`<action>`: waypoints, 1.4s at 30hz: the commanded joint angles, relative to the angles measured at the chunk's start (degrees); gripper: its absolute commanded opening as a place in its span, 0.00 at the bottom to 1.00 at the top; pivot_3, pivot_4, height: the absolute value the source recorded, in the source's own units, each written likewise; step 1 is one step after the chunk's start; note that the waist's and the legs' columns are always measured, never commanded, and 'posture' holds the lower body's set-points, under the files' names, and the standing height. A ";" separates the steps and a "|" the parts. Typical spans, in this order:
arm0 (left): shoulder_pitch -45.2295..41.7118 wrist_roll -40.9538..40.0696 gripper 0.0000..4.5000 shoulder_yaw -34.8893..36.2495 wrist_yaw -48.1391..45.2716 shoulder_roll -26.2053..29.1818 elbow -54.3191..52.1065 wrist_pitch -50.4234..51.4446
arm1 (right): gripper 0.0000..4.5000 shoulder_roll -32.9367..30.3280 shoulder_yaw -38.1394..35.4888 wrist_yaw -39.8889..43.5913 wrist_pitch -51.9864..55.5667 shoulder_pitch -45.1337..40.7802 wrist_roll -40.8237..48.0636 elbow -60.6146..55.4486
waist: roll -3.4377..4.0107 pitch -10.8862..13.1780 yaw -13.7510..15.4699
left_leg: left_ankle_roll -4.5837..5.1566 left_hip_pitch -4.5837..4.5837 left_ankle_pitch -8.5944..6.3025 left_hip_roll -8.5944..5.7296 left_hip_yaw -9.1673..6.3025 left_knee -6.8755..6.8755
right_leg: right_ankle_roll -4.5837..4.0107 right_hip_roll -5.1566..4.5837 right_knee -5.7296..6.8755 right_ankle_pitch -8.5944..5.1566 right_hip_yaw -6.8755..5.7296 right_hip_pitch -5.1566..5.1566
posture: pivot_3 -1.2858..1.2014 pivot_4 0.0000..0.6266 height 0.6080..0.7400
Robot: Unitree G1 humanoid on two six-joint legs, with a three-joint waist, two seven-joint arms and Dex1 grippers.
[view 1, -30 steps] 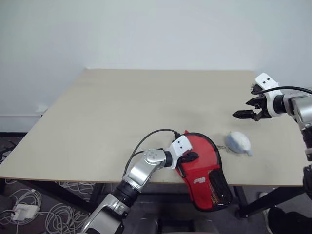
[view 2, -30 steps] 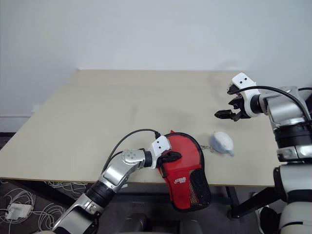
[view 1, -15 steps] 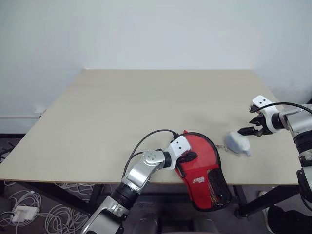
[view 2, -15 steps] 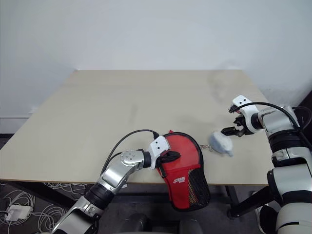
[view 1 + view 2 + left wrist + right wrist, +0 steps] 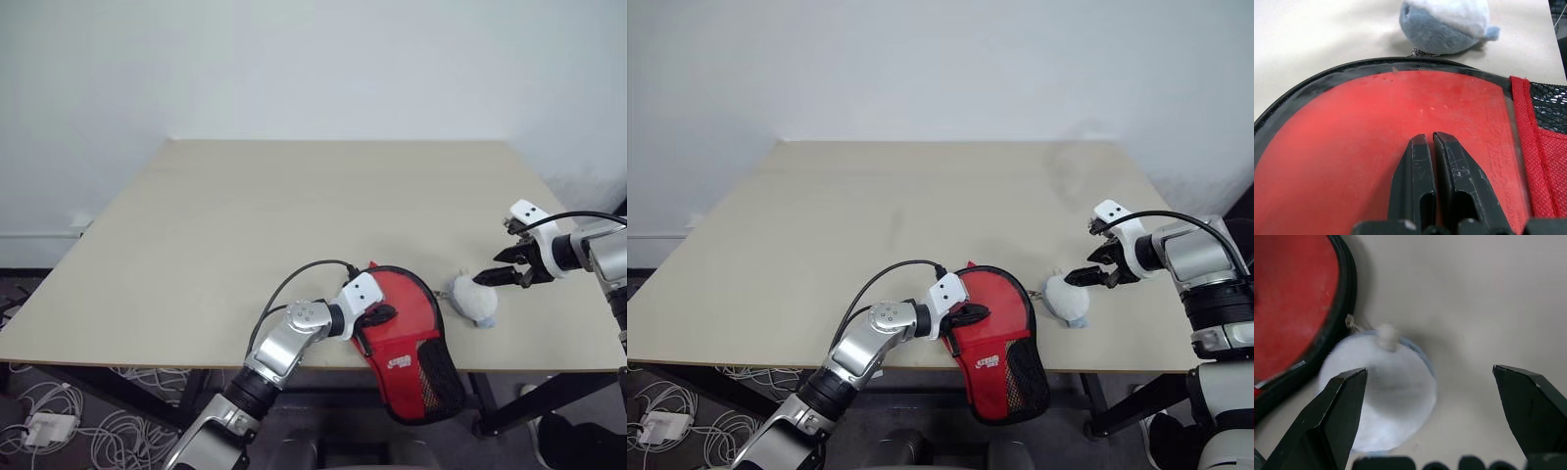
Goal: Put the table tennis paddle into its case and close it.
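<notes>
One tabletop (image 5: 245,215) carries everything. One case (image 5: 407,338), red with black edging, lies at its near edge, the mesh-pocket end hanging over; it looks soft and light yet stiffened by what is inside, best held by the rim. The paddle's red face shows through a clear window, so I judge it is inside the case. One small blue-and-white plush charm (image 5: 475,297) lies just beside the case, chained to it: soft, light, an easy pull-tab. Left pincer (image 5: 1434,147) is clenched, resting on the case. Right pincer (image 5: 1430,396) is released, straddling the charm.
</notes>
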 commanded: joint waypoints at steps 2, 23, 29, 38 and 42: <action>1.11 2.19 0.03 -1.26 -0.23 1.12 3.18 1.45 | 0.99 -1.88 -1.56 1.28 1.55 -0.60 2.35 -4.72 | -0.01 0.00 -0.01 | 0.00 0.01 0.00 0.00 0.00 0.00 | 0.00 0.00 0.00 0.00 0.01 0.00 | 0.52 0.00 0.96; 0.96 2.12 0.03 -0.82 -0.04 1.14 3.25 1.59 | 0.99 2.39 2.34 -1.94 0.33 4.02 2.73 -1.86 | -0.02 0.00 0.00 | 0.00 0.01 0.00 0.01 0.00 0.00 | 0.00 -0.01 -0.01 0.00 -0.01 0.01 | 0.52 0.00 0.96; 0.64 2.00 0.03 -0.50 -0.37 1.26 3.78 1.30 | 0.79 3.41 2.54 -4.14 -0.35 4.14 2.04 -0.95 | -0.02 0.00 0.00 | 0.00 0.01 0.00 0.01 0.00 0.00 | 0.00 0.00 0.00 0.00 -0.01 0.02 | 0.52 0.00 0.96; -1.03 1.83 0.03 0.14 -0.89 0.65 7.29 -0.38 | 0.15 2.70 2.85 -4.40 -0.62 4.71 2.12 -4.43 | -0.03 -0.01 -0.01 | 0.00 0.04 0.00 0.00 -0.01 0.02 | 0.02 0.00 -0.01 -0.01 -0.03 0.06 | 0.52 0.00 0.96; -1.75 1.61 0.03 0.82 -1.51 0.05 11.39 -3.23 | 0.08 2.10 3.05 -4.74 -0.95 5.72 1.71 -6.68 | -0.02 -0.01 0.02 | 0.00 0.04 0.00 0.00 -0.01 0.02 | 0.03 0.00 -0.01 -0.01 -0.03 0.06 | 0.52 0.00 0.96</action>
